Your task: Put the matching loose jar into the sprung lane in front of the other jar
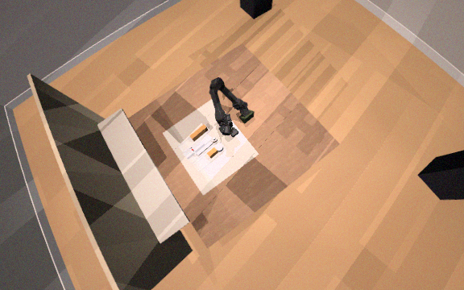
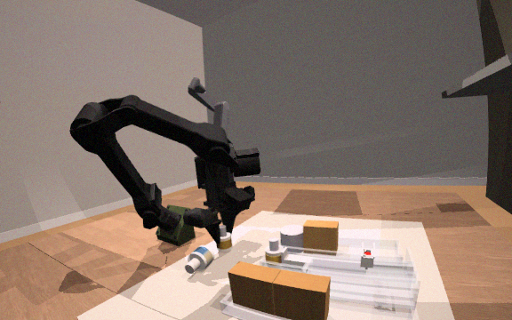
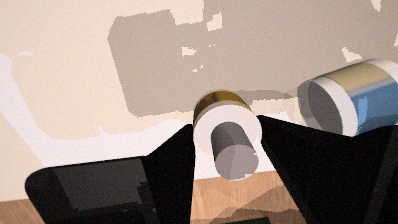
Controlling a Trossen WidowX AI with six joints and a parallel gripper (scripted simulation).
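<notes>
From here the hand (image 2: 221, 237) (image 3: 224, 126) looks like matt black plastic. The jar (image 2: 225, 241) (image 3: 225, 120) between its fingers seems smooth plastic, its gold band faintly glossy. Beyond the hand, the lane dividers (image 2: 363, 277) look like clear, glossy plastic; the surrounding floor (image 1: 308, 225) (image 2: 483, 267) (image 3: 220, 192) is wood-grained.

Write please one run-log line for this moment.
gripper: shut on gold-banded jar | jar: upright, outside lane | lane jar: gold-banded, standing | blue-banded jar: on its side
</notes>
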